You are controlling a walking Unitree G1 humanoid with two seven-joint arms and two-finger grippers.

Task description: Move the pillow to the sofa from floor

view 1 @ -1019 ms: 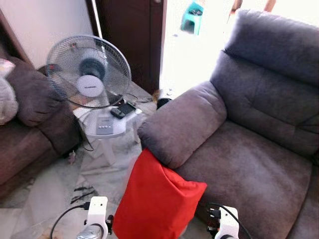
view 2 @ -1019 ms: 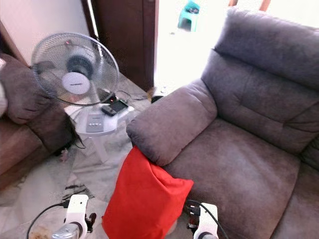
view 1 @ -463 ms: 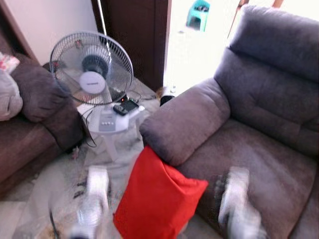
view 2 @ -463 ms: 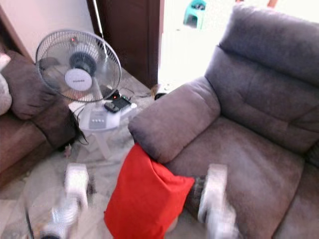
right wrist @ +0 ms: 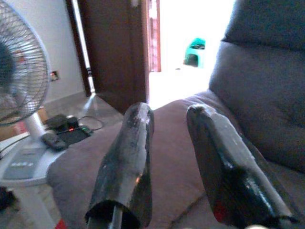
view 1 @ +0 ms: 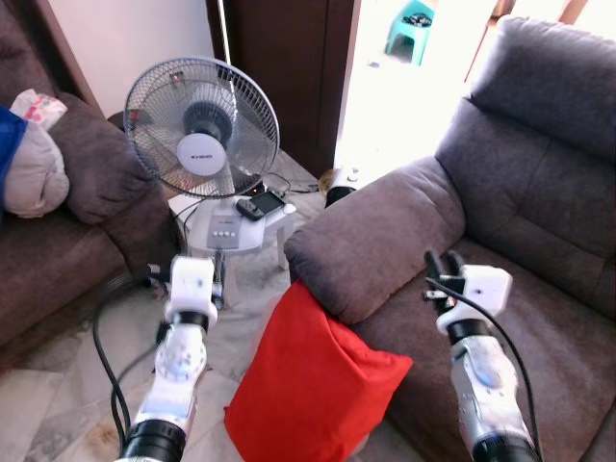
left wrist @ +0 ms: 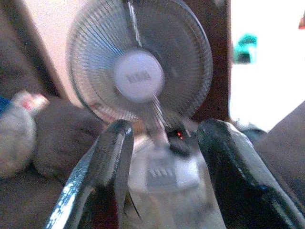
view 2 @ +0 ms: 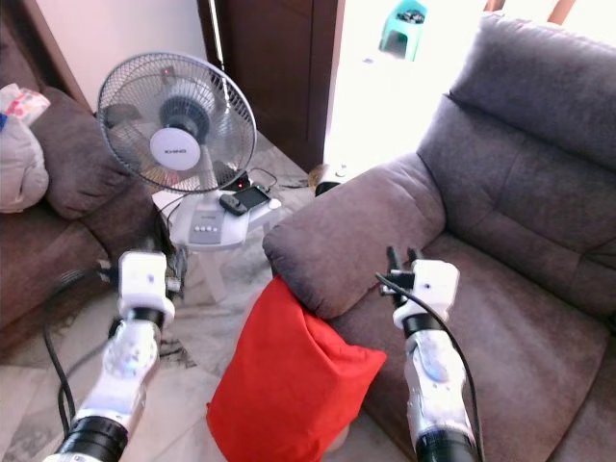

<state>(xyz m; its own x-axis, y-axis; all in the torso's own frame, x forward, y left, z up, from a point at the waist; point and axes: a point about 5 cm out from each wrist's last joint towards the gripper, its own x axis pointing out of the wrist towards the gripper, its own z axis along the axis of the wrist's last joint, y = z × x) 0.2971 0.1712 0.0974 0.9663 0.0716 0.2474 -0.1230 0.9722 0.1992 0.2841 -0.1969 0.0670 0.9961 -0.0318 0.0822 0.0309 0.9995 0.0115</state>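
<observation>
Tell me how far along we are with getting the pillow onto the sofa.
Nothing is done yet: the red pillow stands on the floor, leaning against the sofa below its armrest. In hand: both arms are raised either side of it, the left gripper and right gripper open and holding nothing, pointing over the pillow toward the fan and armrest. Left: reach down, grasp the pillow, lift it onto the seat.

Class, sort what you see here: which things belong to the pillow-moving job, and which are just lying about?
Belonging to the job:
red pillow leaning against the sofa
grey sofa
left claw, open
right claw, open

Just lying about:
standing fan
phone on the fan's base
teal stool
</observation>
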